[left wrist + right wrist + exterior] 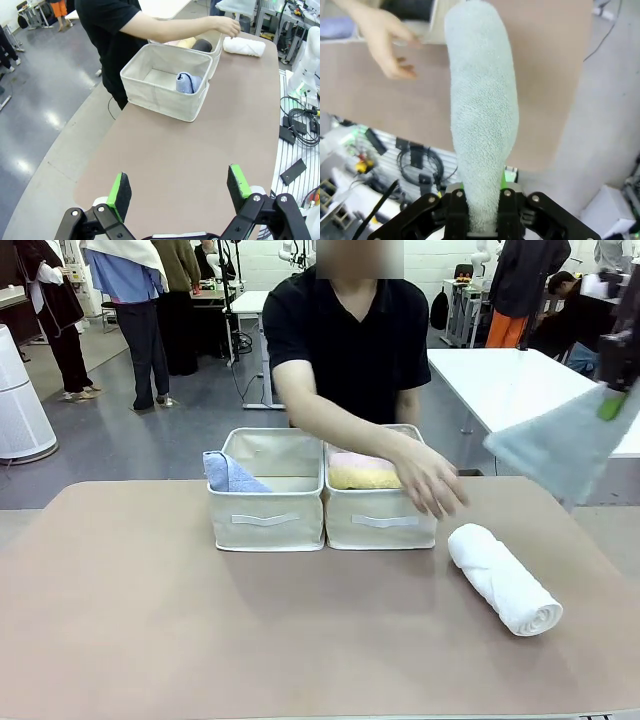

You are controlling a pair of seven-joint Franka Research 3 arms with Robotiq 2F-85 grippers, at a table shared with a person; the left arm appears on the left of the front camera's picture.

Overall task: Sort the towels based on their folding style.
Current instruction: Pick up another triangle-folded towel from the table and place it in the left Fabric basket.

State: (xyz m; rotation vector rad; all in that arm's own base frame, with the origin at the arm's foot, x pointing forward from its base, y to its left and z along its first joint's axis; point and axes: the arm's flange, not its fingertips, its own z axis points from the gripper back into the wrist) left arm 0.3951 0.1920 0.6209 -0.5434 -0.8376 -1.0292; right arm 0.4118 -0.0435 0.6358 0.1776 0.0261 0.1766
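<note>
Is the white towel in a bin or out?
Out: the white towel lies rolled on the table, apart from the right bin.

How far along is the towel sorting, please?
Four are binned: the light blue cone in the left bin; the pink roll, yellow roll and dark grey roll in the right bin. In hand: the right gripper holds the grey-green cone aloft. Remaining: the white roll lies on the table; the left gripper is open.

The left hand [180, 187] points forward and down, level, its two green-padded fingers [120, 192] spread wide apart. The right hand [482, 197] is raised high at the right side, its jaws clamped tight on the narrow end of the grey-green towel [482, 100].
</note>
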